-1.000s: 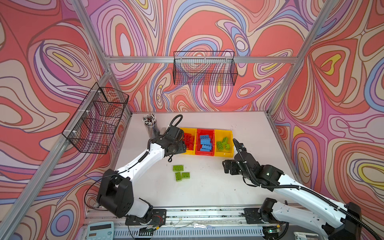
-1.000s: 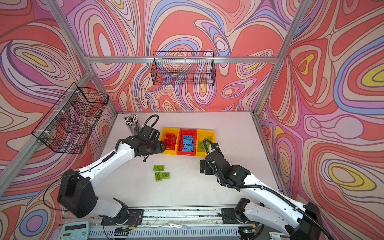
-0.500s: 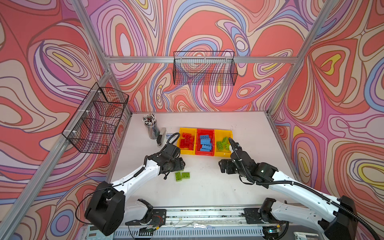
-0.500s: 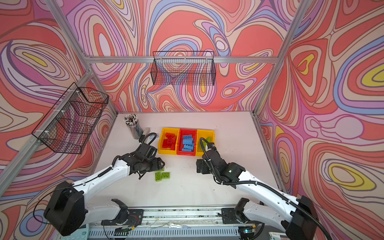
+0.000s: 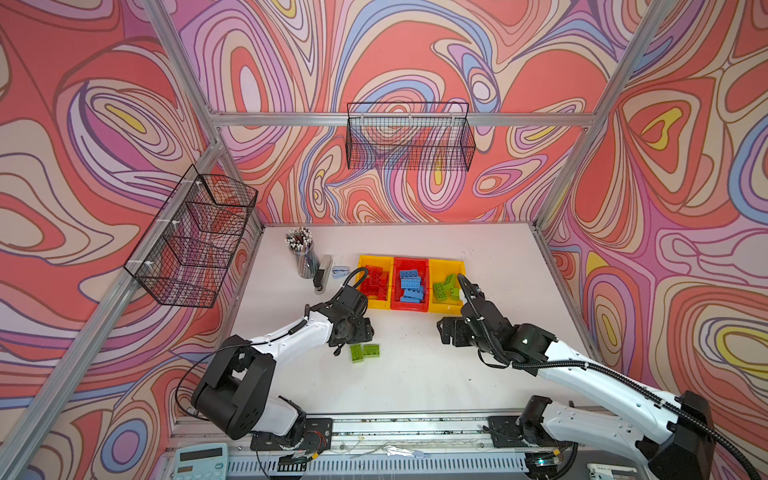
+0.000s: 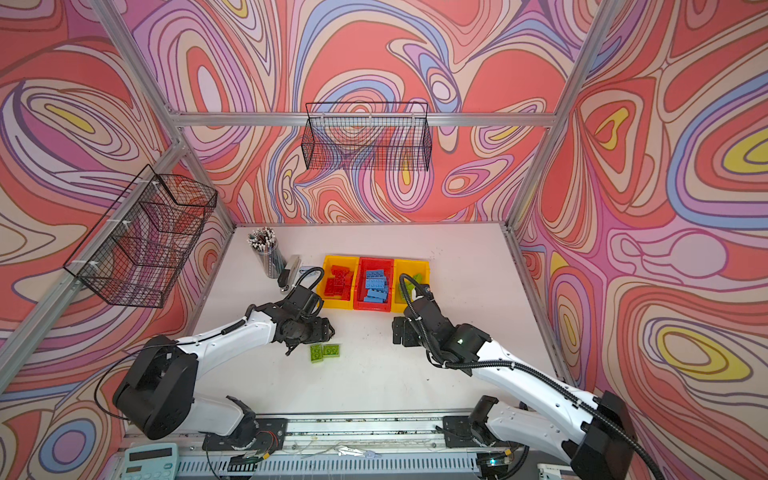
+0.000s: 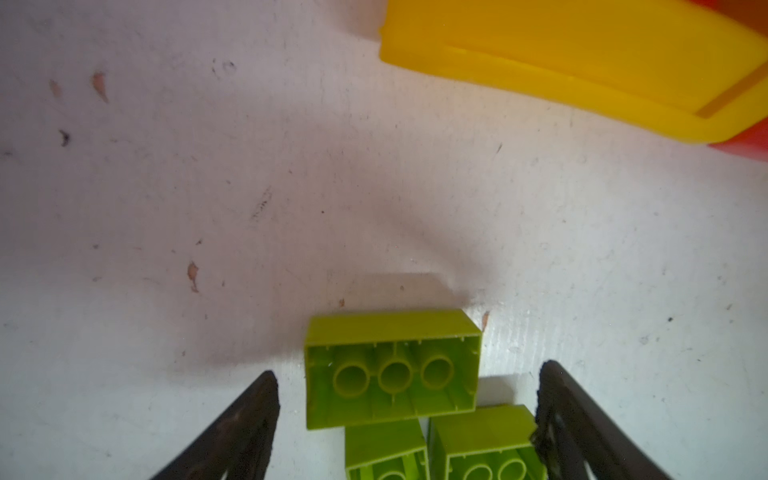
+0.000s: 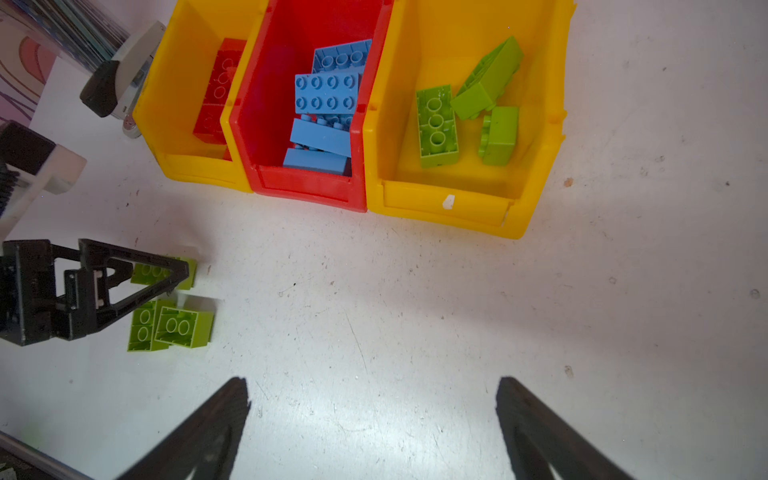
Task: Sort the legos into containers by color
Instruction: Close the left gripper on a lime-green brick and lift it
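Three lime green legos (image 5: 365,351) (image 6: 324,352) lie close together on the white table, hollow sides showing. My left gripper (image 7: 409,374) hangs open just over them; the largest one (image 7: 390,365) sits between its fingers, and a smaller one (image 7: 486,440) lies right beside one finger. The containers stand in a row behind: a yellow bin (image 8: 195,170) with red legos (image 8: 216,91), a red bin (image 8: 307,191) with blue legos (image 8: 328,91), a yellow bin (image 8: 449,208) with green legos (image 8: 436,124). In front of them my right gripper (image 8: 372,381) is open over bare table.
A clear cup of pens (image 5: 305,257), a stapler (image 5: 322,272) and a small blue item (image 5: 340,272) stand left of the bins. Black wire baskets hang on the back wall (image 5: 409,141) and left wall (image 5: 195,237). A calculator (image 5: 201,461) lies at the front edge.
My left arm has pulled back from the bin of red legos and come down over the loose green legos, its jaws a little wider. The right arm has drifted slightly left.
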`<state>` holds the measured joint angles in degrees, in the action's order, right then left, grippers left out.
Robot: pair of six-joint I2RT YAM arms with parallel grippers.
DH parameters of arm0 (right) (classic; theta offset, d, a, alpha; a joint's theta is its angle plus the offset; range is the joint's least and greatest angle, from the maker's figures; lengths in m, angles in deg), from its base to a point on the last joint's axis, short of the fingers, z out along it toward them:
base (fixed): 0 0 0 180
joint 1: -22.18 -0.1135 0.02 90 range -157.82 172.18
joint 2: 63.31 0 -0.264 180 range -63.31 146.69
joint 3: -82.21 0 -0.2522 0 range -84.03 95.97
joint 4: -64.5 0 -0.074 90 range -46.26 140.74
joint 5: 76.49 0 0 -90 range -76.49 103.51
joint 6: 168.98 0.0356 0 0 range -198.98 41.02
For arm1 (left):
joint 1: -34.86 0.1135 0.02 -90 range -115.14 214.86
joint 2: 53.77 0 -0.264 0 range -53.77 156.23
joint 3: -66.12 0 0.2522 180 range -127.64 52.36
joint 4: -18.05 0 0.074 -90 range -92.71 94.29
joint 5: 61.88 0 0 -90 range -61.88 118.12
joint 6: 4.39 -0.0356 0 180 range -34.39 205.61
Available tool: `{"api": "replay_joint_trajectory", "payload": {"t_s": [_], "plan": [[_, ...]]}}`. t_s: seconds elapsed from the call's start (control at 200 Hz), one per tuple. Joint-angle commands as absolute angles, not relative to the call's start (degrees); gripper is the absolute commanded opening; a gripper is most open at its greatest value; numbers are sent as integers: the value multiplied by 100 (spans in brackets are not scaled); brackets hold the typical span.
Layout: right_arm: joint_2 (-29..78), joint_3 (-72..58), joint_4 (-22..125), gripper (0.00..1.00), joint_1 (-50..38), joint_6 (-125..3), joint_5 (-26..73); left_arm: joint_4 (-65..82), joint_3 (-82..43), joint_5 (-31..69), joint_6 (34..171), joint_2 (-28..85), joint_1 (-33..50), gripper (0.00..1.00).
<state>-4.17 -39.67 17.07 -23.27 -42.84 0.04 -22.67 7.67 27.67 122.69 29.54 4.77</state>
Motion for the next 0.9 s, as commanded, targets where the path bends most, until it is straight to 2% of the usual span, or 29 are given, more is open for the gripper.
{"api": "replay_joint_trajectory", "payload": {"t_s": [0.0,0.29,0.676,0.796,0.891], "plan": [[-307,-3851,1740,98,-2346,-4233,-2,-2266,602,2892,12158,3134,454,83],[-310,-3833,1696,98,-2349,-4284,-50,-2182,626,2861,12120,3267,454,73],[-325,-3849,1732,98,-2351,-4335,-54,-2376,633,2929,12095,3355,454,48],[-413,-3890,1733,98,-2345,-4330,-68,-2490,557,2913,12099,3292,438,37],[-490,-3944,1729,98,-2349,-4317,-88,-2656,391,2960,12103,3220,402,34]]}}
